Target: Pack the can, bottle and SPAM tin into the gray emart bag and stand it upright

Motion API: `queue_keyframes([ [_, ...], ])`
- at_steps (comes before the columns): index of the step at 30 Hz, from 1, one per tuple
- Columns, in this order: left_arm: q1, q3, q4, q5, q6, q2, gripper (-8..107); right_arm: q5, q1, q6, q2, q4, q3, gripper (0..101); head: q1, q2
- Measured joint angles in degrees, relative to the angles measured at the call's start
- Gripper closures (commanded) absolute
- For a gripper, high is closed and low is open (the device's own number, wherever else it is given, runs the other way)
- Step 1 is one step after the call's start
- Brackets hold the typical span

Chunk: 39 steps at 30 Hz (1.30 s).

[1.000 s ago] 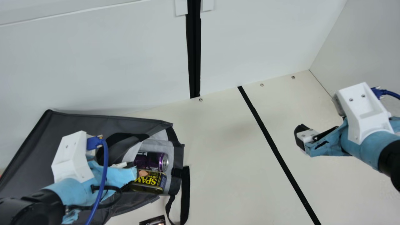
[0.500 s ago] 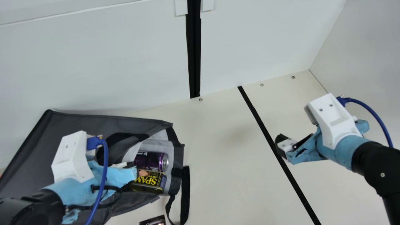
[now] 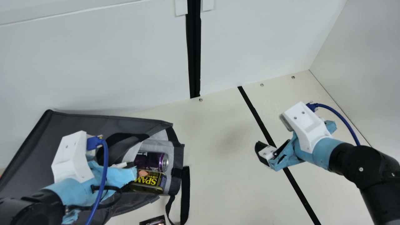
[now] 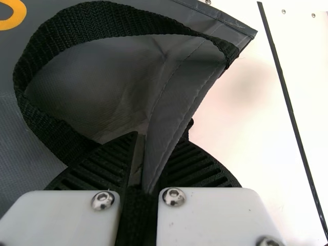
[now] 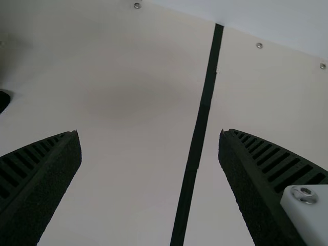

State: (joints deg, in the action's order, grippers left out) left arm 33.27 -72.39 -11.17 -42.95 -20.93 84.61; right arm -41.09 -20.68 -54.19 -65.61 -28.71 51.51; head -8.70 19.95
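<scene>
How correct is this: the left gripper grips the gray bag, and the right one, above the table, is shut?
The right gripper is not shut: the right wrist view shows it open above the table. The left gripper does grip the gray bag.

Your right gripper (image 3: 262,153) has its ribbed black fingers (image 5: 45,182) spread wide, and you see the cream worktop (image 5: 120,169) below, between them. A black stripe (image 5: 199,133) crosses that gap and runs up to the worktop's far edge, where it meets the white wall (image 5: 277,19). Along that edge you have small screws (image 5: 260,45). Something black (image 5: 4,100) is cut off by the view's border.
</scene>
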Motion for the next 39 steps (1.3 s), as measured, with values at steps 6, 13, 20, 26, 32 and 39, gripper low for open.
queue_keyframes([
  [6,0.0,0.0,0.0,0.0,0.0,0.0,107,0.3,1.2,-5.9,-2.0,-5.0,-1.1,6,0.0,0.0],
  [13,0.0,0.0,0.0,0.0,0.0,0.0,107,0.2,2.7,-12.6,-4.8,-10.7,-2.1,6,0.0,-0.1],
  [20,0.0,0.0,0.0,0.0,0.0,0.0,107,0.3,4.5,-18.3,-7.7,-15.3,-2.8,6,0.0,0.0],
  [26,0.0,0.0,0.0,0.0,0.0,0.0,107,0.6,6.6,-21.6,-10.2,-18.0,-2.9,6,0.0,0.0],
  [32,0.0,0.0,0.0,0.0,0.0,0.0,107,1.3,9.1,-23.9,-13.1,-20.3,-2.4,6,0.0,-0.1],
  [39,0.0,0.0,0.0,0.0,0.0,0.0,107,2.1,11.9,-25.7,-16.5,-22.2,-1.3,6,0.0,0.0],
])
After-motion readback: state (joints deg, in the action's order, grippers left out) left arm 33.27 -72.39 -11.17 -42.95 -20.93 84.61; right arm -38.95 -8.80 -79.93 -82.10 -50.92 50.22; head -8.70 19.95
